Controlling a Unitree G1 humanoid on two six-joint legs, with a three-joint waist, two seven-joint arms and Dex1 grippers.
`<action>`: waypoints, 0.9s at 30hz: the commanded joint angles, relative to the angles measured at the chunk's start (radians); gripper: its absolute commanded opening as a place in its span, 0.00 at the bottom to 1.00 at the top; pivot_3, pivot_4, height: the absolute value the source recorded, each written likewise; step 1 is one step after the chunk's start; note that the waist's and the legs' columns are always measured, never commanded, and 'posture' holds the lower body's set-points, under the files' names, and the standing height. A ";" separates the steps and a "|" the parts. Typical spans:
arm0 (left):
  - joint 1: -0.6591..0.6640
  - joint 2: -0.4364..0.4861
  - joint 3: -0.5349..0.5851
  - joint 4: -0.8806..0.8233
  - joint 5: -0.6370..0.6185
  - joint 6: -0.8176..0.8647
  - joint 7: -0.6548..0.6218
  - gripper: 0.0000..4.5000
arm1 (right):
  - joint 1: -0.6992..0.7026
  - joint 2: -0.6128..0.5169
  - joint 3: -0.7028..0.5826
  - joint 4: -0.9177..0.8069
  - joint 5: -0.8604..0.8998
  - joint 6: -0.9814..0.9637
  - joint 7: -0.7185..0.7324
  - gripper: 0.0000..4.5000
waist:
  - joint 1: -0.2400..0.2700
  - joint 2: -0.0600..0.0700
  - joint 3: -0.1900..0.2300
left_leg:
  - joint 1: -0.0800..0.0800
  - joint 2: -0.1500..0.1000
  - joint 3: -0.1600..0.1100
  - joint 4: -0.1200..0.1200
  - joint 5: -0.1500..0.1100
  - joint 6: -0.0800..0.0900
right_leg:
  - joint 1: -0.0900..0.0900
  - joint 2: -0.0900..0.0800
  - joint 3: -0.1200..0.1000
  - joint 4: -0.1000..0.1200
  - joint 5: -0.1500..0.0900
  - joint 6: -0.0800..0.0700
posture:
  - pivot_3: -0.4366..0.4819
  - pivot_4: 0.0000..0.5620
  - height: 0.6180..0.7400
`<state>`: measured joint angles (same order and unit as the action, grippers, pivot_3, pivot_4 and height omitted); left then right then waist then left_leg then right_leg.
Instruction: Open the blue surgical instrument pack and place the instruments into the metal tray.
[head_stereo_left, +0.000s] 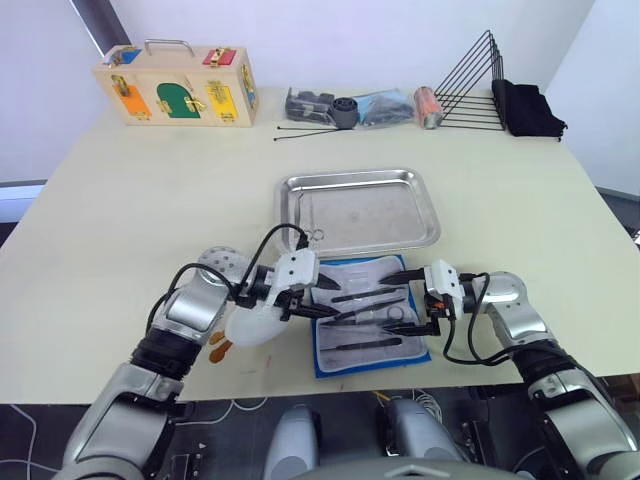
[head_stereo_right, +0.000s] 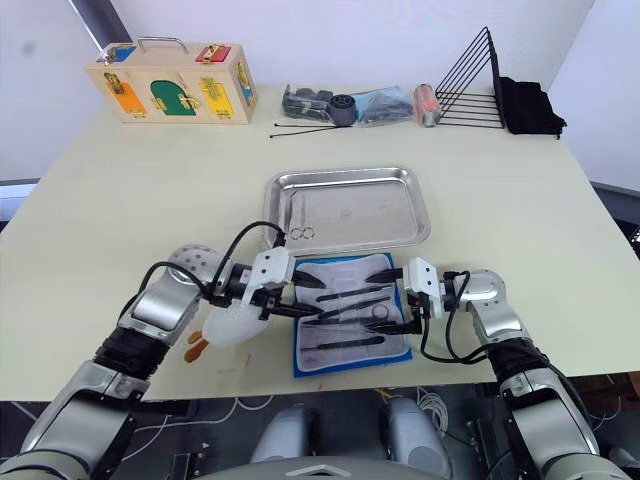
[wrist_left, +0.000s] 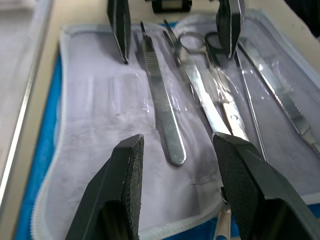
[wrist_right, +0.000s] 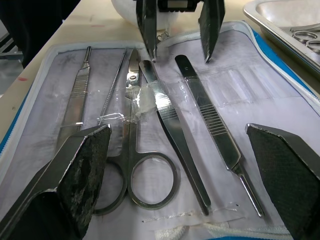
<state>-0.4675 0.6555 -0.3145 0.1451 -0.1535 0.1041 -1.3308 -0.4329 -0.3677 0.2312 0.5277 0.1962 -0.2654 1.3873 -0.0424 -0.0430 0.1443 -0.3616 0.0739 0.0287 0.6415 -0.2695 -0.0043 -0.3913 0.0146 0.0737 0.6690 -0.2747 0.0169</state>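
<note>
Now both grippers, left (head_stereo_left: 312, 303) and right (head_stereo_left: 404, 302), hover fingers apart over the open blue surgical instrument pack (head_stereo_left: 368, 316) at the metal tray's (head_stereo_left: 357, 210) six o'clock, and those clear pocket strips could snag a forceps (wrist_right: 212, 120).

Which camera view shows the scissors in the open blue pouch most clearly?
The right wrist view: the scissors lie close, with both finger rings and the blades under a clear strip in plain sight. The left wrist view shows them from the blade end, rings far off. In the two eye views they are a thin dark line in the pouch.
</note>
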 joint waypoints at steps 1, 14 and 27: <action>-0.003 -0.004 -0.007 0.013 0.014 0.018 -0.003 0.52 | 0.064 0.001 0.063 0.065 -0.071 0.031 -0.012 1.00 | 0.000 0.000 0.000 | 0.000 0.000 0.000 0.000 0.000 0.000 | 0.000 0.000 0.000 0.000 0.000 0.000 | 0.48 0.27 1.00; -0.001 -0.009 -0.006 0.009 0.040 0.056 0.024 0.01 | 0.070 -0.004 0.066 0.058 -0.069 0.038 -0.011 1.00 | 0.000 0.003 -0.002 | 0.001 0.000 -0.001 0.002 0.000 0.000 | 0.000 0.000 0.000 0.003 0.000 0.000 | 0.48 0.27 1.00; -0.025 0.023 0.015 -0.133 0.028 0.207 0.047 0.01 | 0.064 0.000 0.075 0.065 -0.077 0.042 -0.012 1.00 | 0.000 0.004 -0.002 | 0.000 0.000 -0.002 0.005 0.000 0.000 | 0.000 0.001 0.000 0.006 0.000 0.000 | 0.48 0.27 1.00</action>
<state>-0.4818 0.6666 -0.3202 0.0635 -0.1094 0.2702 -1.2837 -0.4280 -0.3662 0.2314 0.5239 0.1962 -0.2613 1.3718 -0.0422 -0.0393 0.1423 -0.3615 0.0739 0.0269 0.6463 -0.2695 -0.0043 -0.3914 0.0154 0.0733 0.6751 -0.2751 0.0165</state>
